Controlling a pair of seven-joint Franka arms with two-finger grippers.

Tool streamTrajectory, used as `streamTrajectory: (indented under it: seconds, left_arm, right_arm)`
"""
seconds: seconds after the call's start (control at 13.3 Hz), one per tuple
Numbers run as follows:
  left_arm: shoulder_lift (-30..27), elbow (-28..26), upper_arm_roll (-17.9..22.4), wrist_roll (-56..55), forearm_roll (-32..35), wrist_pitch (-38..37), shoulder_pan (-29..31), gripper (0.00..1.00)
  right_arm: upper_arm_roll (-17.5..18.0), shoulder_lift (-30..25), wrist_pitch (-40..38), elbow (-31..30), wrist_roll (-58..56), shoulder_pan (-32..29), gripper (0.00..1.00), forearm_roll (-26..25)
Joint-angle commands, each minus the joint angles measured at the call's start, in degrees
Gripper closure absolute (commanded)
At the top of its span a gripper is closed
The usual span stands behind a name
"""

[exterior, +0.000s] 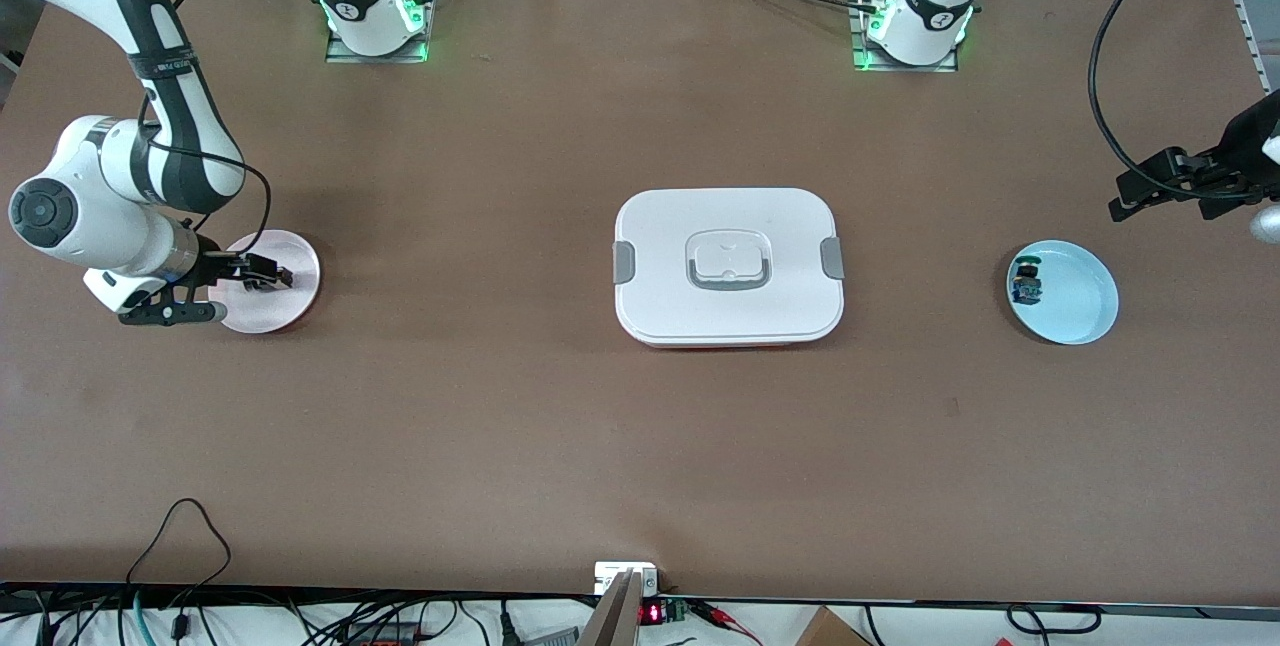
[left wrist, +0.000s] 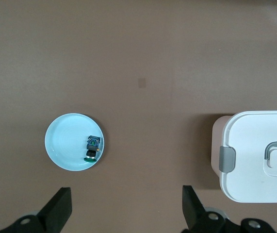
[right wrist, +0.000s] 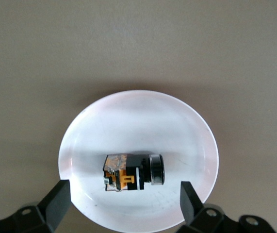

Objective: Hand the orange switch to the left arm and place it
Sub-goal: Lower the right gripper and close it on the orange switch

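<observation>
A tiny black block-shaped switch with orange parts [right wrist: 131, 174] lies on its side in a shallow round pink plate [right wrist: 128, 116], and we see it plainly only in the right wrist view; in the front view the right arm's black two-finger gripper [exterior: 268, 276] hangs over that plate [exterior: 300, 271] and covers the orange switch almost wholly. From the wrist camera we see the gripper's fingers [right wrist: 58, 201] spread wide to either side of the switch, clear of it and holding nothing.

Taking the large white lidded box with grey side clips [exterior: 728, 266] at the table's middle as our mark, the pink plate sits well apart from it toward the right arm's end of the brown table [exterior: 600, 446]. Toward the left arm's end, about as far from the box, sits a round pale blue plate [exterior: 1075, 306] carrying a small blue component with a green cap [exterior: 1026, 288].

The left arm's gripper [exterior: 1145, 191] waits in the air over bare table, near the blue plate, at the frame's edge in the front view. Its own wrist view shows what the front view does not: its fingers [left wrist: 60, 208] stand wide apart and empty, with the blue plate [left wrist: 63, 145], the blue component [left wrist: 92, 147] and one end of the box [left wrist: 254, 160] below.
</observation>
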Motion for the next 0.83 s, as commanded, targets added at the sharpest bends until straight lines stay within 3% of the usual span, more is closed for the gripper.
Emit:
streamTrajectory:
  seconds: [0.0, 0.75]
  left_arm:
    - [0.89, 1.87, 0.05, 1.39, -1.29, -0.41, 0.83, 0.00]
    - [0.98, 1.79, -0.04, 1.39, -1.90, -0.41, 1.53, 0.00]
  right_arm:
    - [0.61, 0.25, 4.08, -2.77, -3.45, -1.75, 0.00, -0.68]
    - [0.61, 3.32, 8.41, -4.98, -7.67, -1.76, 0.00, -0.85]
